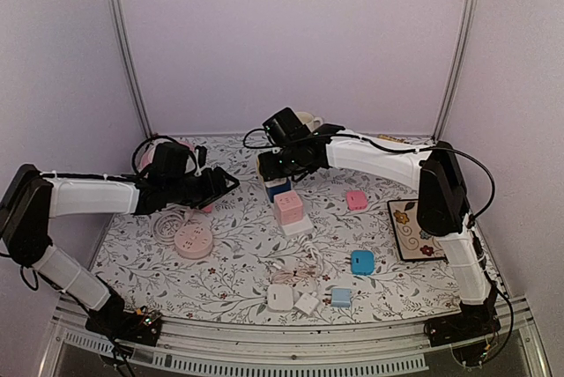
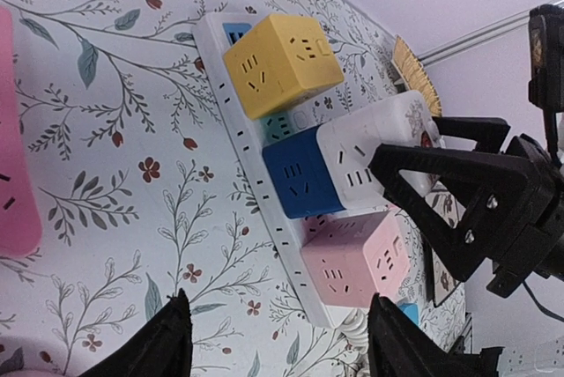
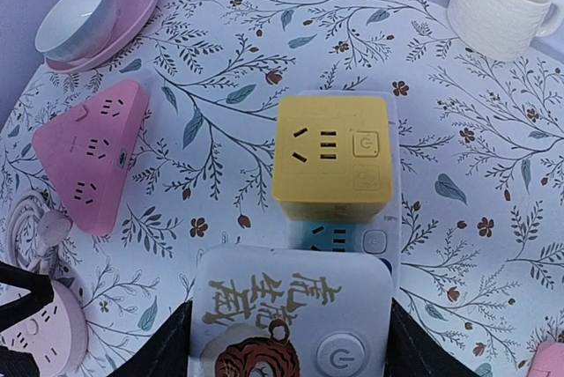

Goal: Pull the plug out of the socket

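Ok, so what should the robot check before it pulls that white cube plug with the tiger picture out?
1. Right hand straddles the white cube plug with the tiger picture: ok, one finger on each side.
2. Squeezing it tight: ok.
3. Left hand open and empty: ok.
4. Left hand pressing down the long white power strip: not ok, it hangs beside the strip.
5. Yellow cube plug clear of the fingers: ok.
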